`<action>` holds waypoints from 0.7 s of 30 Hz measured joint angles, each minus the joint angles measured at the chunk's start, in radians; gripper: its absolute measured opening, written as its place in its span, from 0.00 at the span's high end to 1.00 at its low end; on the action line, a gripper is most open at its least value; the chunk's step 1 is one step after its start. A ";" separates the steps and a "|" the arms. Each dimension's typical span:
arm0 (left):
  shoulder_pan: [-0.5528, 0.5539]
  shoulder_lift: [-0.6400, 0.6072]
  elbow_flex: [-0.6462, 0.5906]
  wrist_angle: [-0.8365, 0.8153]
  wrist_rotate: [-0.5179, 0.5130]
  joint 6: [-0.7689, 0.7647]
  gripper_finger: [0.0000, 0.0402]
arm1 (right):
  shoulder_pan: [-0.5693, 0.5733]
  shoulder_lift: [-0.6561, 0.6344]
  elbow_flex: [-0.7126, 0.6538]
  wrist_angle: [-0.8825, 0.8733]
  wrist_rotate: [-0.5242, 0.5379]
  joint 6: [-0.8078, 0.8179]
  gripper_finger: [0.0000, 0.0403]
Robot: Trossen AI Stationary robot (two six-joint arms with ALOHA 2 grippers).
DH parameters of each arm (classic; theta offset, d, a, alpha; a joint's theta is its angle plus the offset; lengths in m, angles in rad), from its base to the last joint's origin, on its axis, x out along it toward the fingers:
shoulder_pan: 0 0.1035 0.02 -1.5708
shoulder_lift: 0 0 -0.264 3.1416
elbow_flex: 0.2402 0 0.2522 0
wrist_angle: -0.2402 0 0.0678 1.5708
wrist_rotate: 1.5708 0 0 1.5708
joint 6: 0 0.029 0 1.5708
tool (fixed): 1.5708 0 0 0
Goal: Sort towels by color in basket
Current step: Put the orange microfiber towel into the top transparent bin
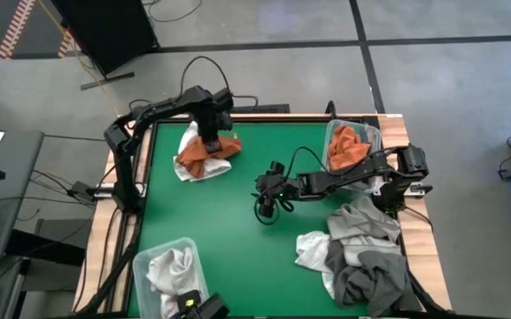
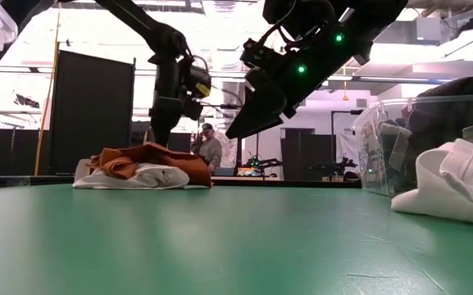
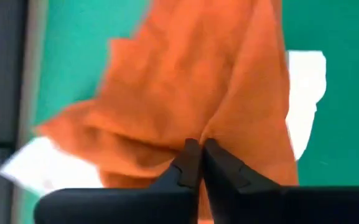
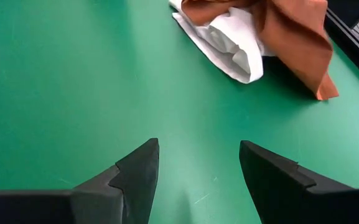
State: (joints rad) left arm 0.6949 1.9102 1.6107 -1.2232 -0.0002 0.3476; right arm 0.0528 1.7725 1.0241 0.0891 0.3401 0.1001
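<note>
My left gripper (image 3: 196, 149) is pinching a fold of the rust-orange towel (image 1: 209, 151), fingers fully closed on it. This towel is lying on a white towel (image 1: 187, 142) at about 11 o'clock on the green table (image 1: 228, 221). My right gripper (image 4: 198, 165) is hovering open near the centre, holding nothing.

Robotics lab: cabled green table (image 1: 237, 221)
</note>
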 joint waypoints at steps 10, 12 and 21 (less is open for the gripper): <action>-0.019 -0.003 0.180 -0.137 -0.032 0.009 1.00 | 0.000 0.000 0.000 -0.001 0.001 0.000 0.38; -0.026 -0.002 0.219 -0.162 -0.032 0.009 1.00 | 0.000 0.000 0.000 0.000 0.001 0.000 0.38; -0.090 -0.002 0.365 -0.317 -0.036 0.001 1.00 | 0.016 0.000 0.000 0.019 -0.012 -0.018 0.38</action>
State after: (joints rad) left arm 0.6053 1.9083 1.9752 -1.5405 -0.0360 0.3483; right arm 0.0686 1.7729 1.0241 0.1080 0.3281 0.0822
